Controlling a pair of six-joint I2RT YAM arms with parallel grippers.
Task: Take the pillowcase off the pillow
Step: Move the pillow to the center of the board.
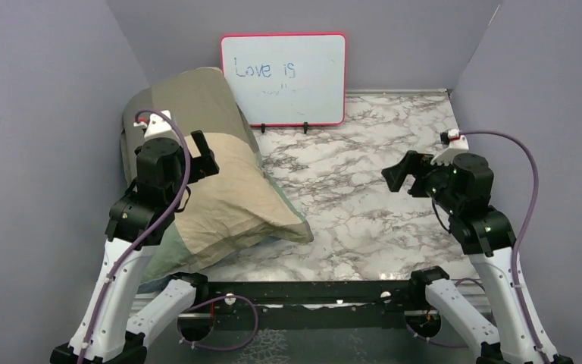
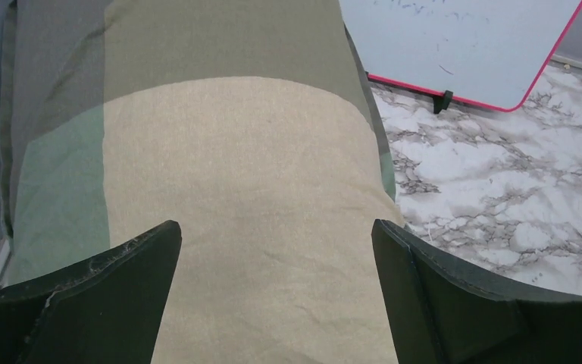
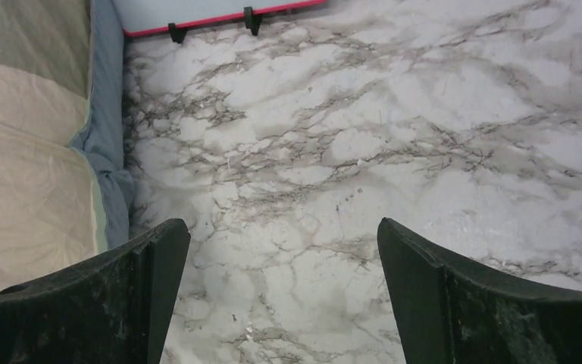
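Left of the red-framed whiteboard [image 1: 283, 79], which stands upright at the back wall with "Love is" written on it in blue, the big cloth pillowcase [image 1: 227, 201] in tan, olive and pale green blocks lies stuffed and plump against the grey left wall [image 1: 38, 114]. Its far end rises beside the whiteboard's left edge. Its near corner spreads out onto the grey-veined white marble table [image 1: 364, 205], forward of the whiteboard. The pillow is wholly covered by the pillowcase, so I see only its bulge, not its own fabric. A dusty blue-grey edge of the pillowcase shows along the side that faces the whiteboard.

My left gripper [image 2: 276, 235] hangs over the broad tan block, forward and left of the whiteboard. Its two dark fingers [image 2: 106, 303] are spread wide, with nothing between them but the cloth below. I cannot tell from my wrist view whether the fingertips touch the fabric.

Below the whiteboard's two small black feet, the marble runs bare toward me.

My right gripper [image 3: 284, 231] is forward and right of the whiteboard, well apart from the pillowcase. It points across the open marble toward the pillowcase's blue-grey edge, with its jaws set wide and gripping nothing.
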